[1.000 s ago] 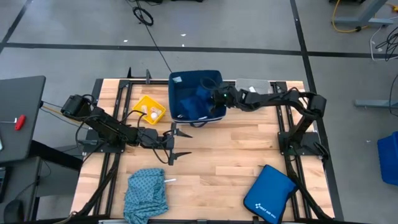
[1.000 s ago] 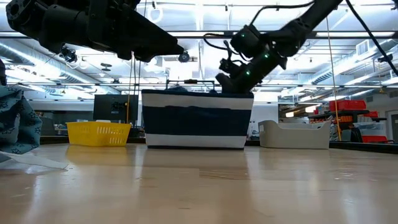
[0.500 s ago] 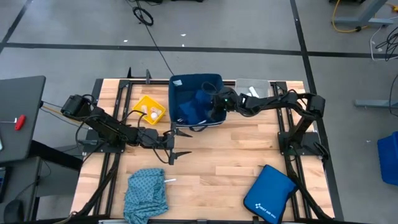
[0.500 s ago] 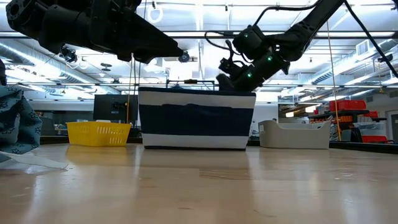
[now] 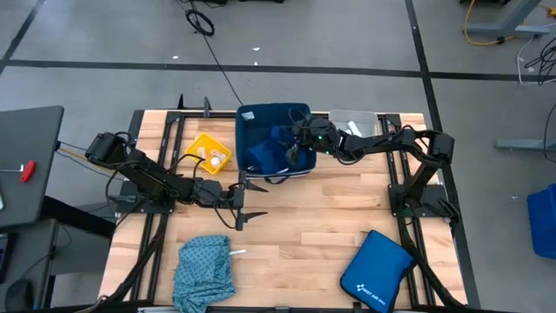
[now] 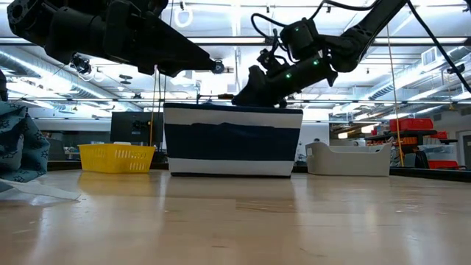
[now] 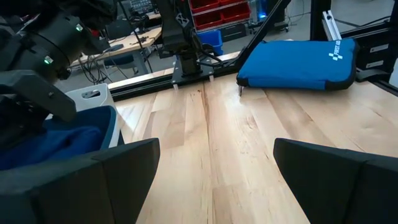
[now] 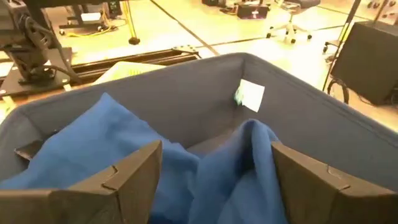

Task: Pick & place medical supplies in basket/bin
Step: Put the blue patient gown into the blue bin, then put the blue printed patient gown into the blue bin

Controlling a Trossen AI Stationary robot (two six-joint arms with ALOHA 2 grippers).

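My right gripper (image 8: pixel 214 168) stands open over the navy blue bin (image 5: pixel 271 139), its fingers pointing toward the table's left. The dark blue cloth (image 8: pixel 186 168) lies crumpled in that bin below the fingers; I see no touch. My left gripper (image 5: pixel 254 200) waits open and empty above the table's middle left. A teal patterned cloth (image 5: pixel 204 265) lies heaped near the front left edge, a small white packet (image 5: pixel 236 253) beside it. The small yellow tub (image 5: pixel 211 152) holds white items. The pale grey tub (image 5: pixel 352 122) stands right of the navy bin.
A flat royal-blue zip pouch (image 5: pixel 375 271) lies at the front right corner. The three tubs line the table's far edge (image 6: pixel 232 140). Bare wood (image 5: pixel 321 217) stretches between the arms. A white label (image 8: pixel 250 96) sticks to the bin's inner wall.
My right gripper has opened and let go of the dark blue cloth, which has dropped into the navy bin. Its wrist has tipped up from pointing down into the bin to nearly level above the rim, the fingers reaching toward the table's left.
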